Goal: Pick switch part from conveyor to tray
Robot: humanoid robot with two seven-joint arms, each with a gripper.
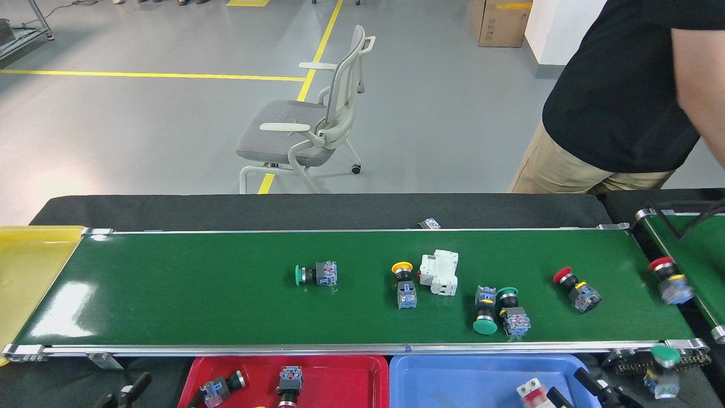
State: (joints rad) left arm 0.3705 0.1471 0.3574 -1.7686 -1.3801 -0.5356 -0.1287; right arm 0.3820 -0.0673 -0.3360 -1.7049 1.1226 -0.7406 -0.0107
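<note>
The conveyor (pixel 170 294) carries several switch parts: a green-button one (pixel 316 273), a yellow-button one (pixel 404 279), a white breaker (pixel 439 272), two green-capped ones (pixel 486 310) side by side, and a red-button one (pixel 576 289). The red tray (pixel 340 377) at the bottom holds three switch parts (pixel 218 389) (pixel 289 382). Only dark finger tips of my left gripper (pixel 123 391) show at the bottom edge, left of the red tray. My right gripper (pixel 573 386) shows as dark fingers over the blue tray (pixel 453 379), beside a blurred white and red breaker (pixel 529 392).
A yellow tray (pixel 28 266) sits at the belt's left end. A second green belt (pixel 696 249) is at the right, with a red-button part (pixel 669 279) between it and the first; a blurred green part (pixel 662 358) is at its end. A person (pixel 617 96) stands behind the belt at the right, and a chair (pixel 308 130) behind it.
</note>
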